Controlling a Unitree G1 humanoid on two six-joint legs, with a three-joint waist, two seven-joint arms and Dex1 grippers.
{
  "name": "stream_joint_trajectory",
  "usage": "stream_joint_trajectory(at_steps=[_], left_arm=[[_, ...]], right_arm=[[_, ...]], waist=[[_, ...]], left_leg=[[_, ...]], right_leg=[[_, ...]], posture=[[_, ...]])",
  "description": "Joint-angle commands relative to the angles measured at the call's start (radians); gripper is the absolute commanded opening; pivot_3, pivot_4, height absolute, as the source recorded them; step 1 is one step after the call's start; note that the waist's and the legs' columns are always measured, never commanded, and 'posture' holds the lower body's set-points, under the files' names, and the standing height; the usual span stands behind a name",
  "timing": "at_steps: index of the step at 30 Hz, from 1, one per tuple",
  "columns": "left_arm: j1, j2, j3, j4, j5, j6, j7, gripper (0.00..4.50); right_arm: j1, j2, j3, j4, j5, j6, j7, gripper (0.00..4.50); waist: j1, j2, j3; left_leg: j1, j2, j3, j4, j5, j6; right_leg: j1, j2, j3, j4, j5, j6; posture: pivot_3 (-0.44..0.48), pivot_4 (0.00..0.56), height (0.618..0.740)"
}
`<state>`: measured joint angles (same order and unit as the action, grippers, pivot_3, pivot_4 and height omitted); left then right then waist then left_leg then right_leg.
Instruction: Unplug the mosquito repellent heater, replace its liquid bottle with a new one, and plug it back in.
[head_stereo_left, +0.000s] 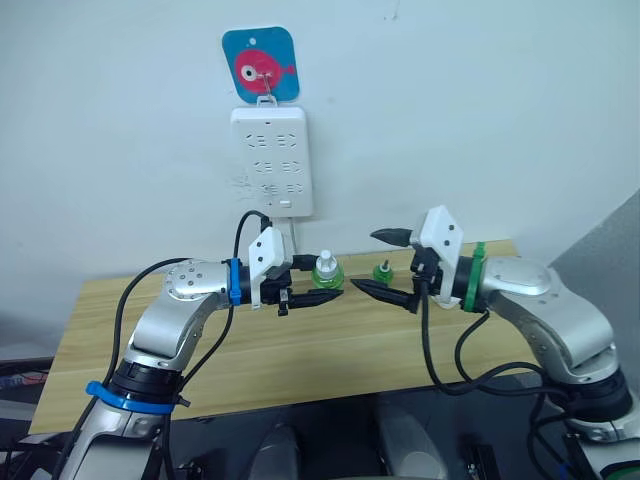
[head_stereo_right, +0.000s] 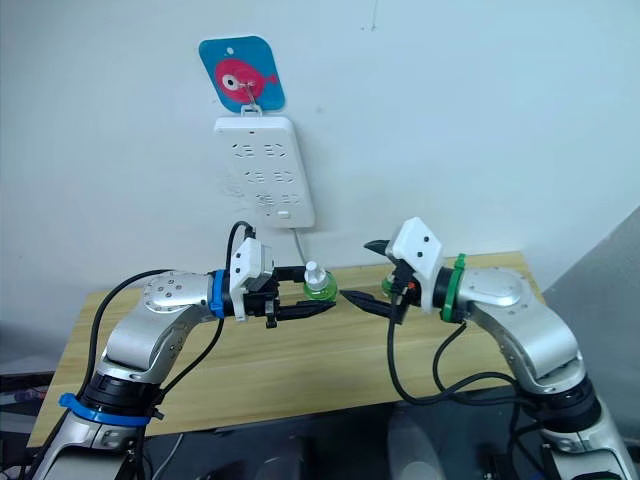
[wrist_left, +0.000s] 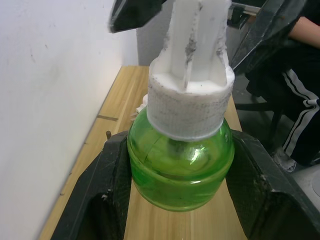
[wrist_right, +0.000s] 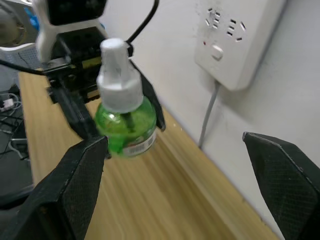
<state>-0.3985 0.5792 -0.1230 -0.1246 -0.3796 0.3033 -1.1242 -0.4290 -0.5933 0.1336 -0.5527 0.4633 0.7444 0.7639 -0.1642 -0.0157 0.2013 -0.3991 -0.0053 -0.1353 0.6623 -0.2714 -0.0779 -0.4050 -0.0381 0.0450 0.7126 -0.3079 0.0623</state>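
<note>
My left gripper (head_stereo_left: 325, 282) is shut on a liquid bottle (head_stereo_left: 327, 271) of green fluid with a white ribbed cap, held upright above the table. The left wrist view shows the bottle (wrist_left: 180, 160) clamped between the two black fingers (wrist_left: 90, 200). My right gripper (head_stereo_left: 365, 260) hangs open just to the right of the bottle, with nothing between its fingers; its own view shows the bottle (wrist_right: 125, 120) ahead of it. A second small green bottle (head_stereo_left: 382, 270) with a dark top stands on the table between the grippers. The mosquito repellent heater is partly in view on the table.
A white power strip (head_stereo_left: 271, 160) hangs on the wall from a blue fish hook (head_stereo_left: 260, 65), its cord (head_stereo_left: 292, 235) dropping behind the wooden table (head_stereo_left: 300, 360). A seated person (wrist_left: 300, 100) is off the table's end.
</note>
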Motion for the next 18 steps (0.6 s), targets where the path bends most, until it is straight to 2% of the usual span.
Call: stream_joint_trajectory(at_steps=[1,6,10,14,18], left_arm=[[-0.018,0.004,0.011,-0.033,-0.015,-0.002,-0.003,2.29],[-0.016,-0.001,0.001,-0.053,-0.018,0.01,0.0,2.29],[-0.016,-0.006,-0.003,-0.059,-0.018,0.016,-0.001,2.29],[-0.015,-0.012,-0.007,-0.061,-0.015,0.011,0.0,2.29],[0.008,-0.008,-0.004,-0.062,-0.01,0.003,-0.002,2.29]], right_arm=[[-0.026,0.049,0.023,-0.053,0.023,0.006,-0.032,4.5],[-0.079,0.166,0.107,0.001,-0.047,-0.014,-0.126,4.5],[-0.111,0.2,0.142,0.049,-0.079,-0.038,-0.129,4.5],[-0.134,0.214,0.155,0.1,-0.112,-0.069,-0.125,4.5],[-0.102,0.183,0.108,0.103,-0.087,-0.053,-0.106,4.5]], waist=[[-0.004,0.0,-0.001],[-0.005,0.0,-0.001],[0.003,0.0,-0.002],[0.002,0.0,-0.002],[0.001,0.0,-0.002]], left_leg=[[0.0,0.0,0.0,0.0,0.0,0.0],[0.0,0.0,0.0,0.0,0.0,0.0],[0.0,-0.001,-0.001,0.0,0.002,-0.003],[0.0,-0.001,0.0,0.0,0.002,-0.003],[0.0,-0.001,0.0,0.0,0.002,-0.003]], right_leg=[[0.0,0.0,0.0,0.0,0.0,0.0],[0.0,0.001,0.0,0.001,0.0,0.0],[0.0,0.0,0.0,0.0,0.0,0.0],[0.0,-0.001,0.0,0.0,0.0,0.0],[0.0,-0.001,0.0,0.0,0.0,0.0]], posture=[[-0.162,0.142,0.734],[-0.157,0.142,0.734],[-0.158,0.14,0.734],[-0.154,0.14,0.734],[-0.149,0.139,0.734]])
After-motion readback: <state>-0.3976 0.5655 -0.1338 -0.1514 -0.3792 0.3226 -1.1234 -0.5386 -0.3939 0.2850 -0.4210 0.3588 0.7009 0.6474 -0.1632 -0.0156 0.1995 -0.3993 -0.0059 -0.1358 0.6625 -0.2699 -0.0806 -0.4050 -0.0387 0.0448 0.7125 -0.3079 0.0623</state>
